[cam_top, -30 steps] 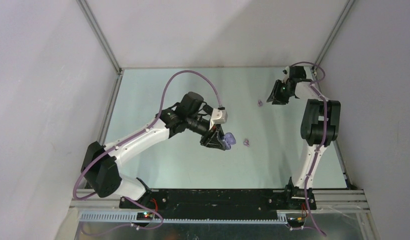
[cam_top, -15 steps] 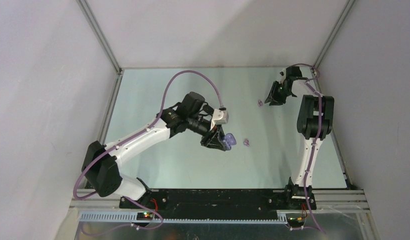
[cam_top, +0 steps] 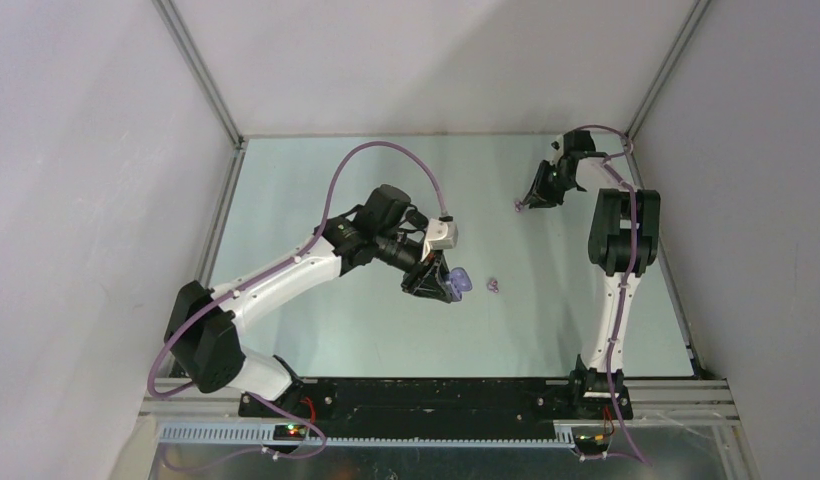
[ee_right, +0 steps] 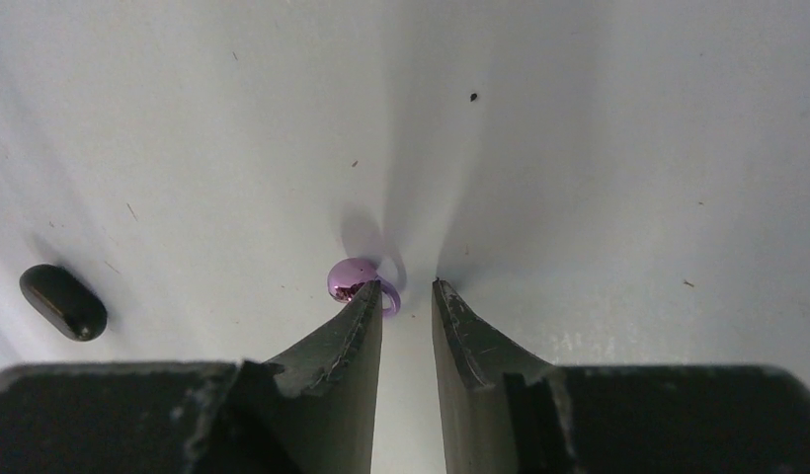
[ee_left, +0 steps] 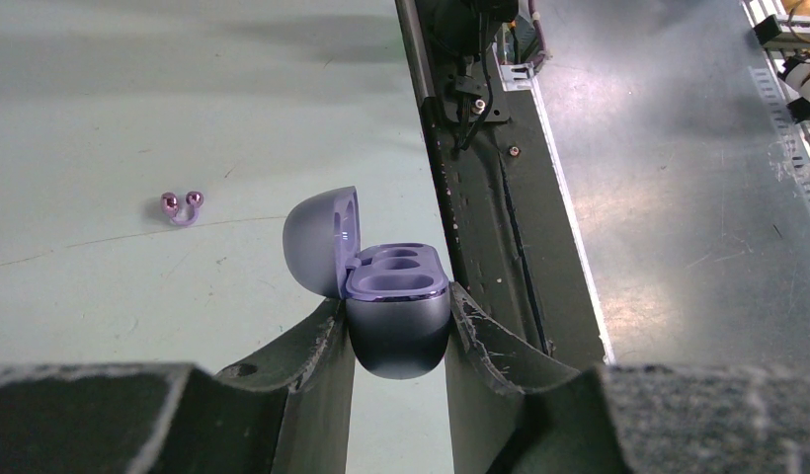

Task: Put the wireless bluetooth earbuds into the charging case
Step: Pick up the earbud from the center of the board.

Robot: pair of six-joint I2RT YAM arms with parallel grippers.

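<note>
While my left gripper (ee_left: 399, 299) is clamping the open purple charging case (ee_left: 399, 336), my right gripper (ee_right: 406, 288) is hovering narrowly parted, one fingertip touching a purple earbud (ee_right: 350, 277) on the table (ee_right: 599, 148); a second earbud (ee_left: 180, 205) is lying near the case.

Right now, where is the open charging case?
In the top view it's near the middle of the table, clamped in the left gripper, with a purple earbud lying just to its right.
</note>
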